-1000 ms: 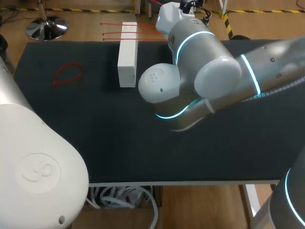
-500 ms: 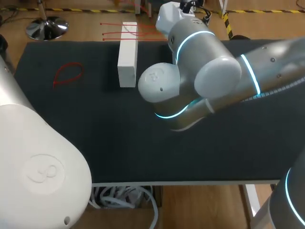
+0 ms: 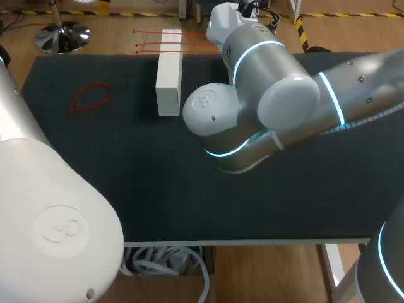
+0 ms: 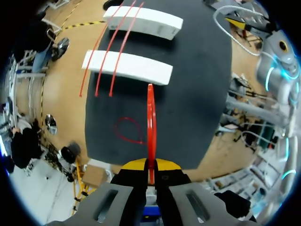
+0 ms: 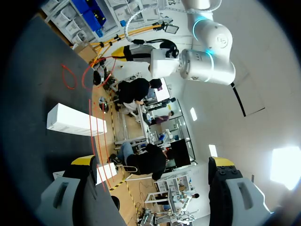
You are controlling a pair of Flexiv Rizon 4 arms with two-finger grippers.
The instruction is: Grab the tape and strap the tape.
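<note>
My left gripper (image 4: 150, 165) is shut on a thin red strap (image 4: 150, 117) that stands edge-on ahead of its yellow tips, high above the black mat. In the right wrist view the left gripper (image 5: 120, 51) shows far off, the held strap (image 5: 89, 70) curving from it. A red looped strap (image 3: 88, 98) lies on the mat's left part. Three straight red straps (image 3: 158, 39) lie across the far end of a white block (image 3: 168, 72). My right gripper (image 5: 153, 165) is open, with nothing between its fingers.
The left wrist view shows a second white block (image 4: 143, 21) beyond the first (image 4: 127, 67); in the head view my right arm (image 3: 265, 101) covers that spot. The black mat (image 3: 126, 183) spreads bare in front. My left arm's housing (image 3: 44, 214) fills the near left corner.
The left arm's housing has shifted slightly in the head view. The right arm, the block and the straps on the mat lie as before.
</note>
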